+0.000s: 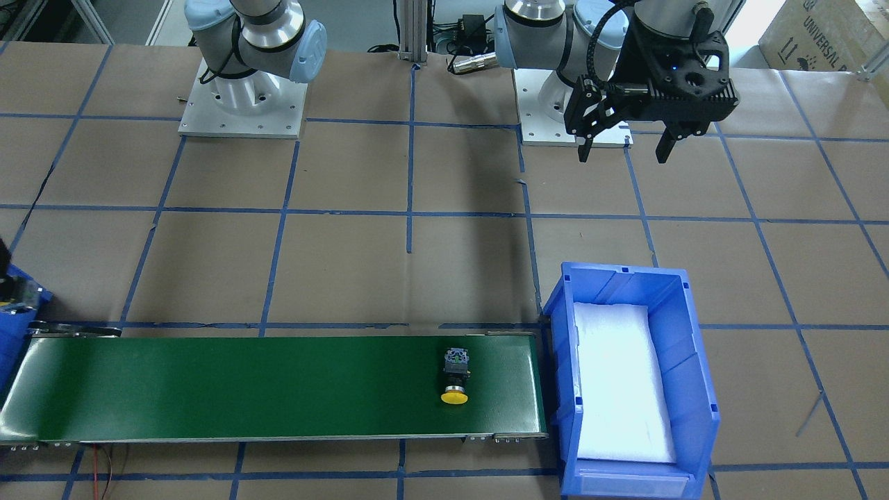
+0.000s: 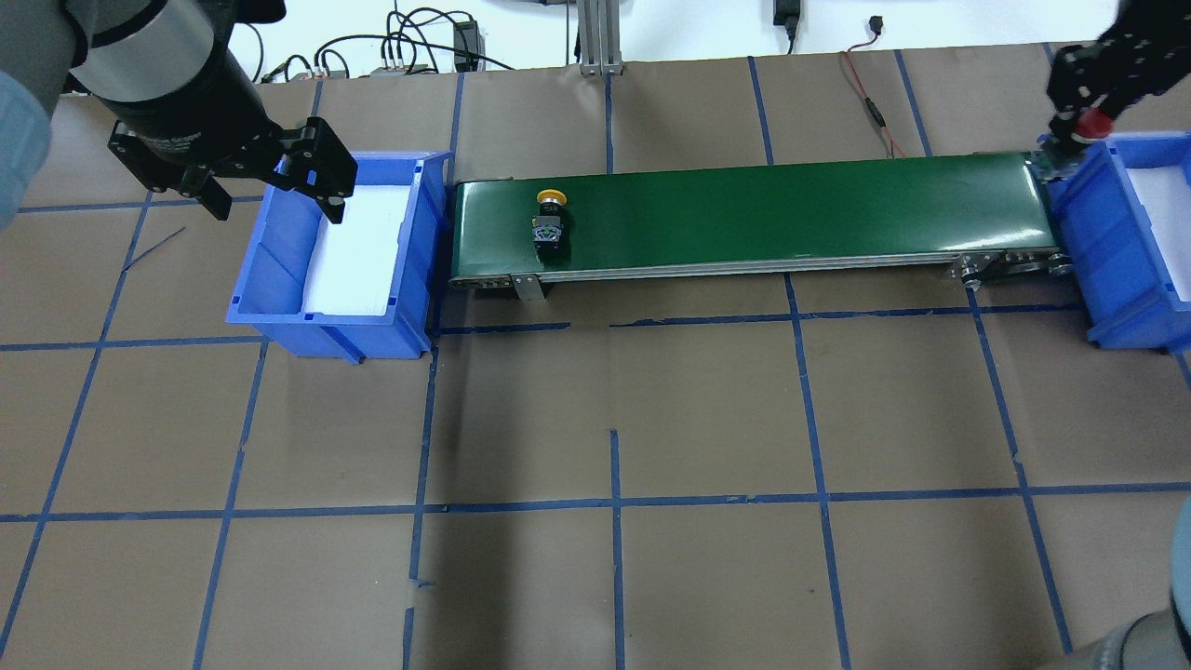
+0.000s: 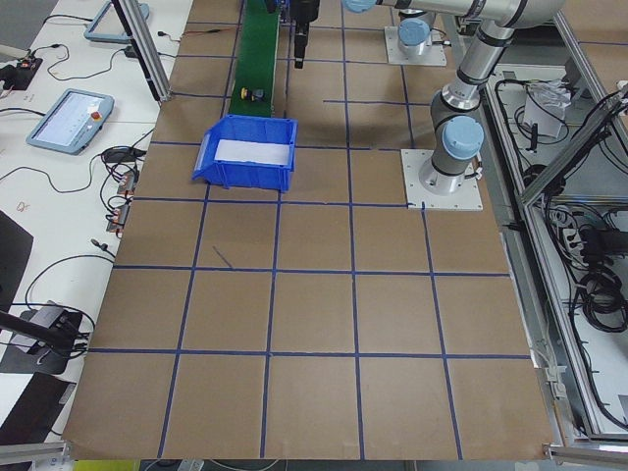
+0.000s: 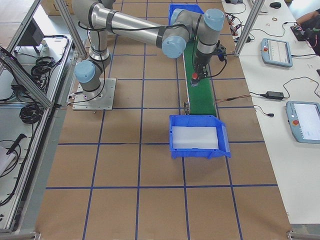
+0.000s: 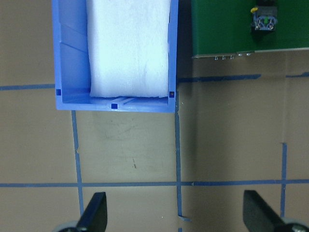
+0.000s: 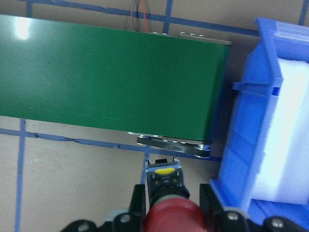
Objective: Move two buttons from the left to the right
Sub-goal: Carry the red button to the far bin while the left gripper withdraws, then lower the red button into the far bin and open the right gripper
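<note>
**Red button at the right bin's edge, yellow one on the belt**

The red button, clamped by its cap between the fingers of the right gripper, hangs just beside the right bin at the end of the green belt. The yellow button lies on its side on the belt near the left bin. The left gripper hovers over the counter, fingers spread and empty. Both buttons look hard, stiff and light. Their smooth domed caps could slip, so the flat sides of the blocky body seem the surest hold.
</note>
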### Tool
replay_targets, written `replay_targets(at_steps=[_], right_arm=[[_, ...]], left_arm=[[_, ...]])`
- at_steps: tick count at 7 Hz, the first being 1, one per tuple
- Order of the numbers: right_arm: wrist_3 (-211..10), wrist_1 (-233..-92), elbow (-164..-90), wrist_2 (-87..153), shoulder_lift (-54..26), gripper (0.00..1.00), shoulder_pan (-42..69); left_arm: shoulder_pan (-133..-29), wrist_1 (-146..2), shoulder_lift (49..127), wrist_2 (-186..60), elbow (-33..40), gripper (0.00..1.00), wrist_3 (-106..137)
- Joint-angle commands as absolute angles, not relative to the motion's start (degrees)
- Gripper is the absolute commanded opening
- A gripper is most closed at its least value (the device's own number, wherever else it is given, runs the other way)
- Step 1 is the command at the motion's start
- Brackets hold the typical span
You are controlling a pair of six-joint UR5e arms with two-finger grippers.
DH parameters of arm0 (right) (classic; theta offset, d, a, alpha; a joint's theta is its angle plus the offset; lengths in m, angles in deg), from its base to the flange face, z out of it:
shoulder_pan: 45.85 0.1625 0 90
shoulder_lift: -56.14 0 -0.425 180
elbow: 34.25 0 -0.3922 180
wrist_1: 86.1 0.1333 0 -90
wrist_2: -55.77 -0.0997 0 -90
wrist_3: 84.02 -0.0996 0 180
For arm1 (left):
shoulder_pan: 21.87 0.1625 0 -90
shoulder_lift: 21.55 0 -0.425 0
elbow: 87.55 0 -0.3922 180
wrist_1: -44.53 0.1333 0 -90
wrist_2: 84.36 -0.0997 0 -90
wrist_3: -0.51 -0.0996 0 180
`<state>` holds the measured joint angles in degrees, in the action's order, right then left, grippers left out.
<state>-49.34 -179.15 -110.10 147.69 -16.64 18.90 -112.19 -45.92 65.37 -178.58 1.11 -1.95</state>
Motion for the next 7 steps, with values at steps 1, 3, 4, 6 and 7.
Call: replay_targets(at_steps=[1,3,4,6,7], right_arm=[[-36.00,-183.81,-108.71,148.76,-12.18,0.05,9.90],[-26.93,-188.19,-105.71,149.82,-6.04,0.05,5.15],[-26.46,-190.06,-106.23,149.90,-3.39,0.05,4.52],[-27.68,-190.69,-108.68,150.08,-3.19,0.05,4.25],[-27.69,-193.04,-111.22,149.82,-3.27,0.05,4.34]], left_arm=[[-109.08,-48.80,65.99,-178.58,3.40,1.00,-1.69],[-107.03,-49.07,66.25,-178.05,5.26,1.00,-1.60],[-107.56,-48.99,66.34,-178.05,5.26,1.00,-1.51],[-109.92,-48.03,66.43,-177.88,5.26,1.00,-1.34],[-110.80,-47.50,66.52,-177.61,5.26,1.00,-1.34]])
